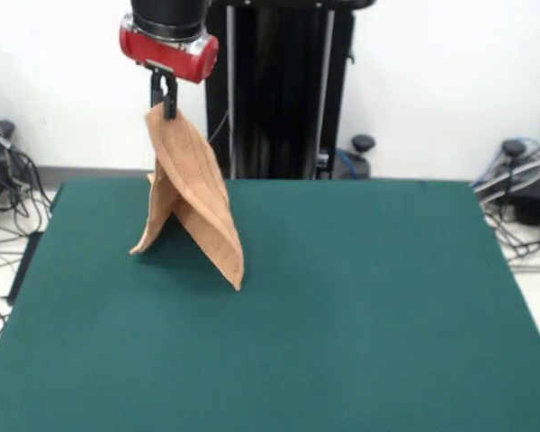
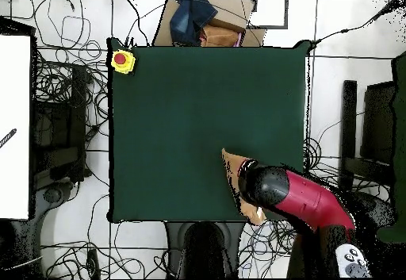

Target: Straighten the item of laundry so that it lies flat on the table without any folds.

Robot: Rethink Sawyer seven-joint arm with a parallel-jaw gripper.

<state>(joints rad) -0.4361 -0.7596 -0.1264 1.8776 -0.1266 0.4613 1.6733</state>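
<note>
Towel (image 1: 191, 189) hangs from our gripper (image 1: 166, 101), high over the table (image 1: 360, 297). Our jaws pinch it at its top. It spreads out below like a little tent, and its two bottom tips touch the green top. One tip sits a bit nearer the front than the other. From above, we see the towel (image 2: 232, 170) poke out from under our red and black arm (image 2: 305, 201), near the table (image 2: 174, 118) edge by our base. A yellow box with a red button (image 2: 122, 59) sits on a far corner.
</note>
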